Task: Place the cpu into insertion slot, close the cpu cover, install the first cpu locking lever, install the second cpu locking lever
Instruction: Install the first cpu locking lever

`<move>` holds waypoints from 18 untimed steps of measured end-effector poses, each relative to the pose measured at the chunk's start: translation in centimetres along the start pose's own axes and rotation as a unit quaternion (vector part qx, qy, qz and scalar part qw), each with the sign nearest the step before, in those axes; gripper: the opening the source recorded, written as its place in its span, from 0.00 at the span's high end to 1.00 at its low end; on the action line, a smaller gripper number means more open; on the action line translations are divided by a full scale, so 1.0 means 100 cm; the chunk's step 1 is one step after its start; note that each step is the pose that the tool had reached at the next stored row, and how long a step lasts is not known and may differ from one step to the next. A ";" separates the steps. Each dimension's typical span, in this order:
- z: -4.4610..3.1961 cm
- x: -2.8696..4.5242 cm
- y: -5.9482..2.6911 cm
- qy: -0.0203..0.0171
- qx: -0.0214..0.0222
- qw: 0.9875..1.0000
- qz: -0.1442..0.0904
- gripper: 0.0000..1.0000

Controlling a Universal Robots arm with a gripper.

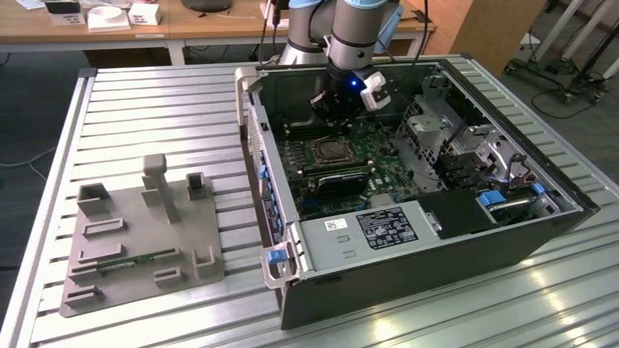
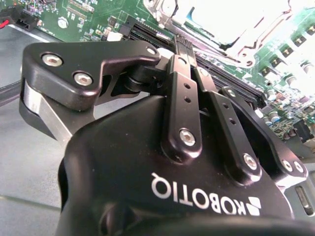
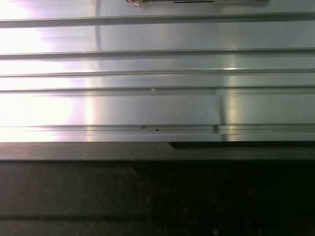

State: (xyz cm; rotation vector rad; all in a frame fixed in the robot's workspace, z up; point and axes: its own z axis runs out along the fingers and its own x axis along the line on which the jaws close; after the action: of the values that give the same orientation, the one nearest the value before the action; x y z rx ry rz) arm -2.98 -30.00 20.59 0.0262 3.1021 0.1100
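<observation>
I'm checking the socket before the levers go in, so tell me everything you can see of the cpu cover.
The cpu cover is a thin silvery metal frame with a large open window, lying about flat over the socket on the green board inside the open case. A dull grey square shows through its window. In the second wrist view it glares bright beyond the end effector, so its edges are hard to trace. The end effector hangs above the board just behind it, not touching it. Whether it is latched cannot be told.
</observation>
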 end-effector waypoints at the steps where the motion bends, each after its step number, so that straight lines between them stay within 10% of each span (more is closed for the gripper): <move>1: 0.0000 0.0000 0.0000 0.000 0.000 1.000 0.000 0.90; 18: 0.0004 -0.0003 0.0000 0.001 0.000 1.000 -0.013 0.90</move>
State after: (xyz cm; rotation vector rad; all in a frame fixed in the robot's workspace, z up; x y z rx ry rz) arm -2.95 -30.00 20.55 -0.0128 3.1031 0.1097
